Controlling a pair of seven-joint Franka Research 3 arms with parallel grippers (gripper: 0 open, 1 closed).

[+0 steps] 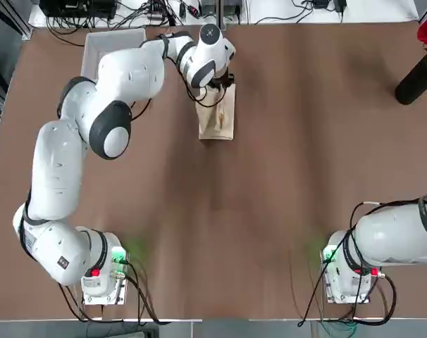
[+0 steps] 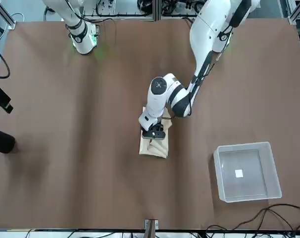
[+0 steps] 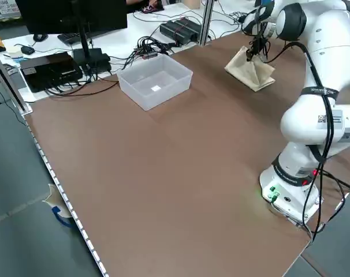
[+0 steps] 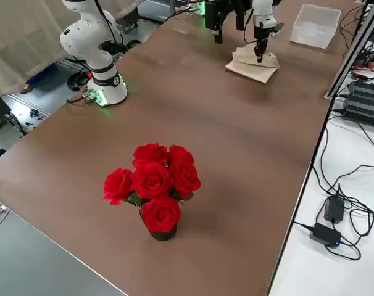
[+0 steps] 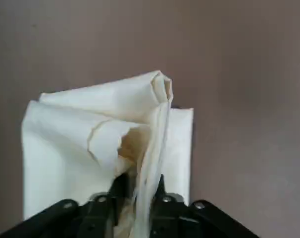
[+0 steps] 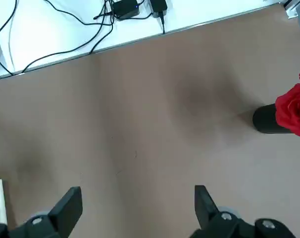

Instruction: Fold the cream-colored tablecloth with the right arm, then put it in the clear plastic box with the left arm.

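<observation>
Item one: cream-colored tablecloth (image 5: 71,124), one, layered and folded into a compact bundle, flat on the tabletop (image 2: 95,188) with a puckered ridge near its middle. Item two: clear plastic box (image 2: 244,173), one, upright, with a small white label inside and no cloth in it; stands apart from the bundle, on the robot's left. Item three: left pincer (image 5: 140,186), low over the bundle, tips spread a little, the ridge of cloth between them. Item four: right pincer (image 6: 138,203), spread wide, holding nothing, above the tabletop away from the cloth. Condition of the work: folding appears complete, or nearly so; boxing is outstanding. Judged to remain: a firm pinch on all layers, a lift, the carry to the box, the release.
</observation>
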